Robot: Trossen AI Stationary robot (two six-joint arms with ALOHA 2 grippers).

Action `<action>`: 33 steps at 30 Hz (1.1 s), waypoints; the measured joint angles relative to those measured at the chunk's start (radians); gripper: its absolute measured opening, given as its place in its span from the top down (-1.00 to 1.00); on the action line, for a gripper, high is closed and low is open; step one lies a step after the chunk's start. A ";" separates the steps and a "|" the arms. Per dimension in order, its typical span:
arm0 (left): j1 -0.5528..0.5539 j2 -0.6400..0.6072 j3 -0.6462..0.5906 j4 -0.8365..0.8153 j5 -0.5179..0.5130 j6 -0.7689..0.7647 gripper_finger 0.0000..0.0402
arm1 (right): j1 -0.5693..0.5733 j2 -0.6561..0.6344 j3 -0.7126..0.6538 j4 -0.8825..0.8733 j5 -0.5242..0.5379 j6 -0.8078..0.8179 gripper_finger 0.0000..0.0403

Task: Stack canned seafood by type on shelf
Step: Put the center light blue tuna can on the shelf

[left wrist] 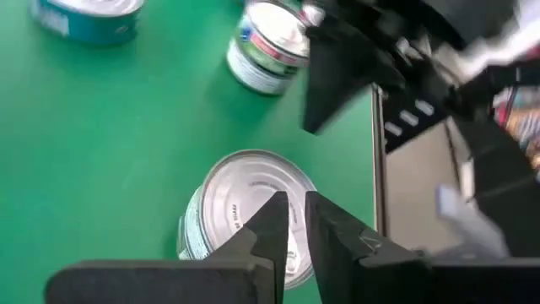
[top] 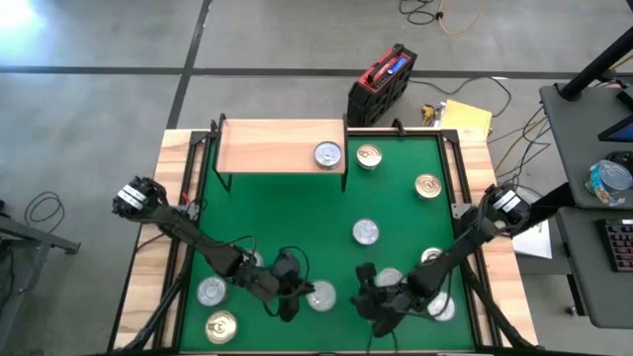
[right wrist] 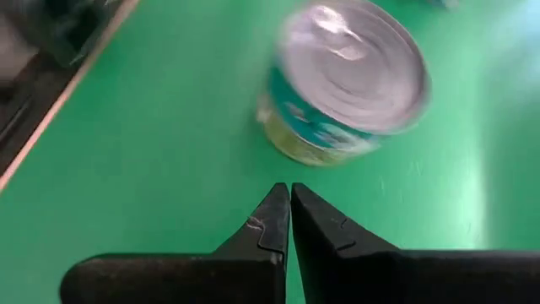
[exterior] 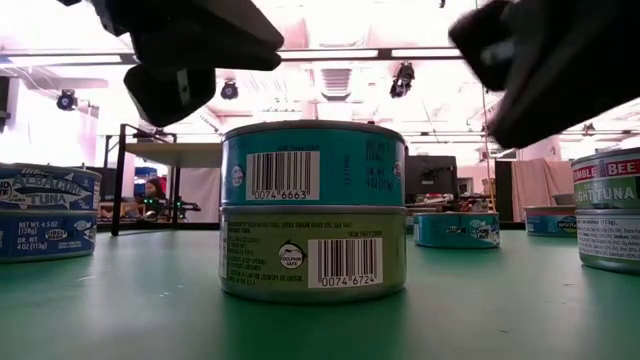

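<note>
Two end effectors empty above a two-tin stack at the near edge of the mat

The left end effector [top: 289,293] has its fingers almost together, gripping nothing, just left of the stack [exterior: 313,210], a teal tin on an olive one; the right end effector [right wrist: 289,211] is fully closed and empty just right of it. To lift a tin, I judge the left fingers must spread wider than the tin, straddle it and drop level. The shelf [top: 282,146] sits far-left, carrying one tin [top: 327,154]; other tins lie scattered on the green mat [top: 287,218]. Labels on the far tins are too small to read, so types are unclear.
</note>
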 joint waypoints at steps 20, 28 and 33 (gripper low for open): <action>0.122 0.000 -0.003 -0.059 0.202 0.114 -0.17 | 0.032 0.266 0.175 0.242 0.193 -0.088 0.95; 0.122 0.013 -0.017 -0.063 0.210 0.125 -0.23 | 0.030 0.326 0.275 0.119 0.298 -0.018 0.95; 0.138 0.013 -0.042 -0.050 0.221 0.130 -0.23 | 0.028 0.329 0.278 0.107 0.299 0.025 0.95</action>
